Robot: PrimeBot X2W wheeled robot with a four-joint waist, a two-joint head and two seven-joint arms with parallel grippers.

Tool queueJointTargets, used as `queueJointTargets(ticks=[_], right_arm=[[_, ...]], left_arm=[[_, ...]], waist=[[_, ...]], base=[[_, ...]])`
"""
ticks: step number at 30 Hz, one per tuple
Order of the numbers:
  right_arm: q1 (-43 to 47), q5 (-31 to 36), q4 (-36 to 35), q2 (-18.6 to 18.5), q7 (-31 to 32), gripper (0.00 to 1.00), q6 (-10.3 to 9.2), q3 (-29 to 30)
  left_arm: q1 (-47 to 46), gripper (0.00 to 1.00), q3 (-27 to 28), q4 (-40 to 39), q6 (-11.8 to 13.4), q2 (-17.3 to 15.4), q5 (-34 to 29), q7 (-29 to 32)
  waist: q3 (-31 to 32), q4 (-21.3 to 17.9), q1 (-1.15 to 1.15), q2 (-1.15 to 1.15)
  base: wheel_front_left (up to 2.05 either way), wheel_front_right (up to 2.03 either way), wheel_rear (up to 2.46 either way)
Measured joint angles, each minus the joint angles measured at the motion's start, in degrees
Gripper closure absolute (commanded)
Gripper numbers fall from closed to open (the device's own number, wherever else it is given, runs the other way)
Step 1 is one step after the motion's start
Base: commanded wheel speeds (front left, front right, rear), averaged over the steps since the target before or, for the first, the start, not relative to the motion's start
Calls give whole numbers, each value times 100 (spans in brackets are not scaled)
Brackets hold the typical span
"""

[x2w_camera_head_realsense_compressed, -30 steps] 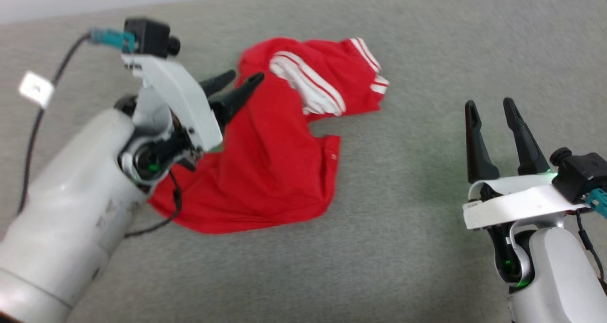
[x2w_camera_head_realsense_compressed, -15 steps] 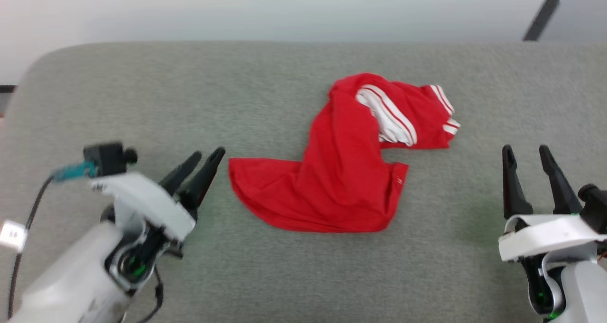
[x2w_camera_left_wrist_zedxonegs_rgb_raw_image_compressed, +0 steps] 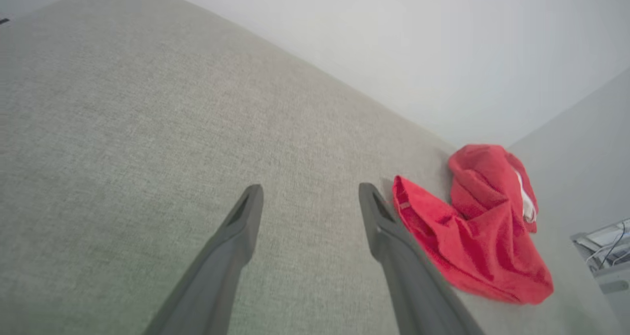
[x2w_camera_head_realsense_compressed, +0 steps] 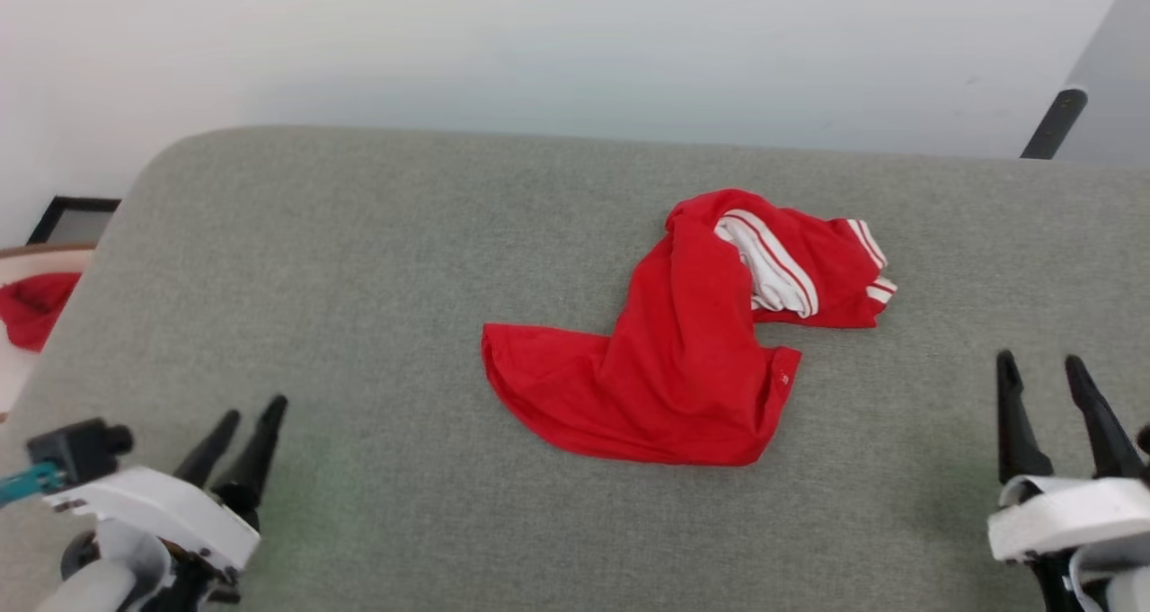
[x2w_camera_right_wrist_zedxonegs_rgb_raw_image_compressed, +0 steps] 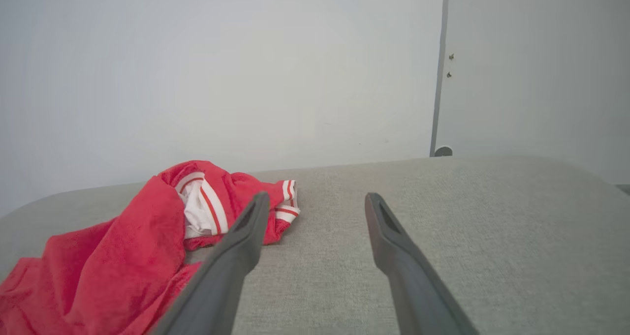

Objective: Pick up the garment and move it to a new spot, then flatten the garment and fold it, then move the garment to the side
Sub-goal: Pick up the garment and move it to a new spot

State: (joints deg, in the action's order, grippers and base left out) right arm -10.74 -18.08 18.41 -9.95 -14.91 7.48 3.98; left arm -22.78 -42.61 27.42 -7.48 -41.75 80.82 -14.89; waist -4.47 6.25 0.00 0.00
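Status: garment [x2w_camera_head_realsense_compressed: 683,360] lies in a crumpled heap, centre-right on the worktop [x2w_camera_head_realsense_compressed: 359,279], striped trim and white lining showing at its far end. It's not flat and not folded. Can't tell whether this is its new spot. By my read, flatten, fold and the move to the side are all left.

Left gripper [x2w_camera_head_realsense_compressed: 254,409]: fingers apart, empty, low at the near left, well clear of the cloth. Right gripper [x2w_camera_head_realsense_compressed: 1039,360]: fingers apart, empty, near right, also clear.

Surface: grey felt-like cover with rounded corners, and it looks grippy, so cloth may drag. Plain white wall [x2w_camera_head_realsense_compressed: 539,46] behind, grey door [x2w_camera_right_wrist_zedxonegs_rgb_raw_image_compressed: 531,69] to the right. Something red [x2w_camera_head_realsense_compressed: 31,306] off the left edge, too cropped to identify.
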Motion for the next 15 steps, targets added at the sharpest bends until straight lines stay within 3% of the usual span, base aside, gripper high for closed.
queueJointTargets(ticks=[2, 9, 15], right_arm=[[106, -64, 22, -22, 5, 0, 0, 87], [326, -131, 18, -55, 13, 0, 0, 156], [339, -160, -68, -80, 81, 0, 0, 96]], left_arm=[[199, 0, 586, -12, 0, 154, -142, -5], [1335, 0, 2450, -274, 0, 660, -1640, -22], [1973, 0, 3416, -699, 0, 1007, -3284, -23]], waist=[[62, -37, 0, 0], [274, -213, 0, 0], [396, -383, 0, 0]], base=[[0, 0, 0], [0, 0, 0], [0, 0, 0]])
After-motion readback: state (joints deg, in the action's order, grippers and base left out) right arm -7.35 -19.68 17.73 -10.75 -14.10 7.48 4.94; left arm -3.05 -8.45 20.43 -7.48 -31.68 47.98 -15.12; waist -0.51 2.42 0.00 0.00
